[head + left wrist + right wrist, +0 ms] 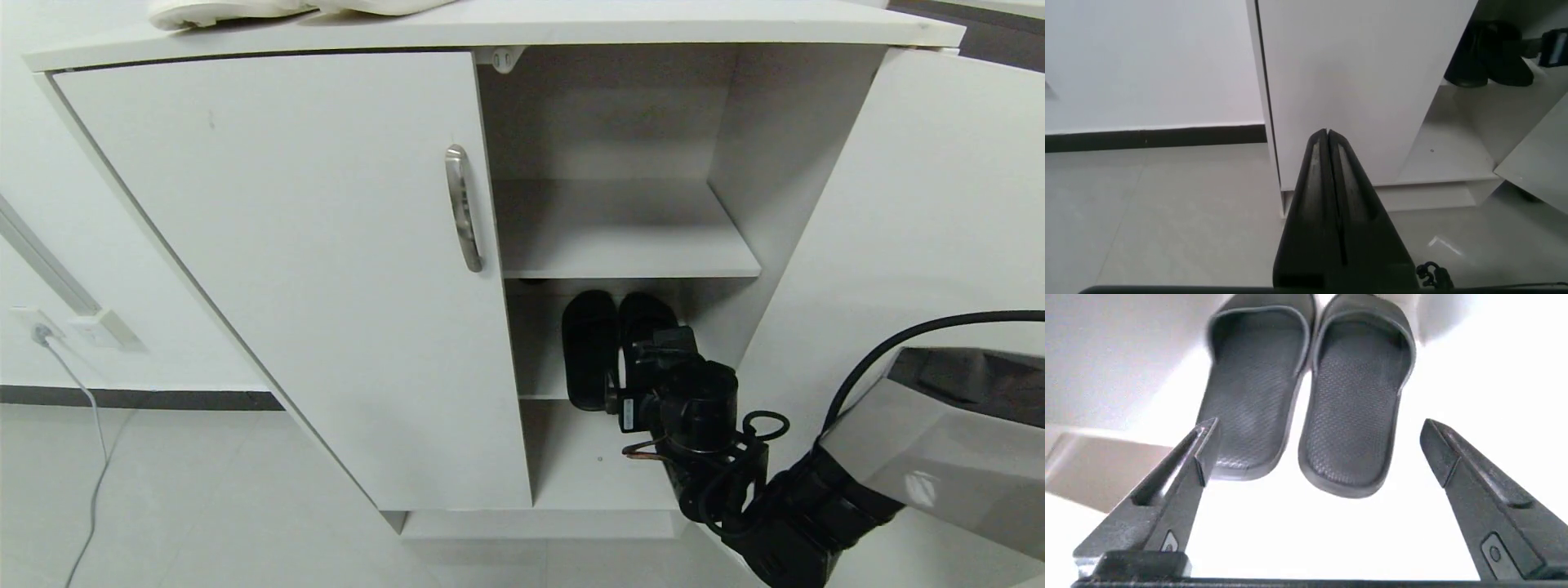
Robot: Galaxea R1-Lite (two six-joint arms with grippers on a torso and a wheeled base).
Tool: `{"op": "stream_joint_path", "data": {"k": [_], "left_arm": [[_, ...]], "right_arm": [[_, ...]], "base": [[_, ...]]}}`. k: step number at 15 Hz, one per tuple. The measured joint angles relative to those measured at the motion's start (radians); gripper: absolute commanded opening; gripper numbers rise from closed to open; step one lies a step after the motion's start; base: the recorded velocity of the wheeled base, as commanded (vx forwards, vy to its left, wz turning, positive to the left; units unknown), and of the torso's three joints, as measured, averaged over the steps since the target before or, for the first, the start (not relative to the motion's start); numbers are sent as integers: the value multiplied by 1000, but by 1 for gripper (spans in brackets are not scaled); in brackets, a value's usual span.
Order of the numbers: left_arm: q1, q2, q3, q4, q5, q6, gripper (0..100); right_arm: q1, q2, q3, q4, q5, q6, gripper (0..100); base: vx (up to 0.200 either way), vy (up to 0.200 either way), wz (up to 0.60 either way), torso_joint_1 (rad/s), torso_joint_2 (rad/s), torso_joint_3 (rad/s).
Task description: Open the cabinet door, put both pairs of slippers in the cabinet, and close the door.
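Note:
A pair of black slippers (592, 347) lies side by side on the cabinet's middle shelf (539, 359); the same black slippers (1306, 392) lie flat just beyond my right gripper (1319, 453), which is open with nothing between its fingers. In the head view the right gripper (653, 359) sits at the shelf's front edge, touching nothing that I can see. A white pair of slippers (245, 10) rests on the cabinet top. My left gripper (1328, 155) is shut and empty, low near the floor facing the cabinet's left door (1364, 73). The black slippers (1490, 53) show at the far right.
The cabinet's right door (914, 229) stands swung open; the left door (286, 269) with its metal handle (463, 208) is shut. The upper shelf (620, 233) and bottom shelf (588, 465) hold nothing. A wall socket and cable (49, 343) sit at left.

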Motion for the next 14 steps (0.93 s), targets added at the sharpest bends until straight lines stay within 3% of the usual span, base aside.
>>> {"op": "stream_joint_path", "data": {"k": [1, 8, 14], "left_arm": [[0, 0, 0, 0, 0, 1, 0], [-1, 0, 0, 0, 0, 1, 0], [0, 0, 0, 0, 0, 0, 0]], "right_arm": [[8, -17, 14, 0, 1, -8, 100], [47, -52, 32, -2, 1, -21, 100], [47, -70, 37, -1, 0, -21, 100]], "base": [[0, 0, 0, 0, 0, 0], [-200, 0, 0, 3, 2, 1], [0, 0, 0, 0, 0, 0]]}}
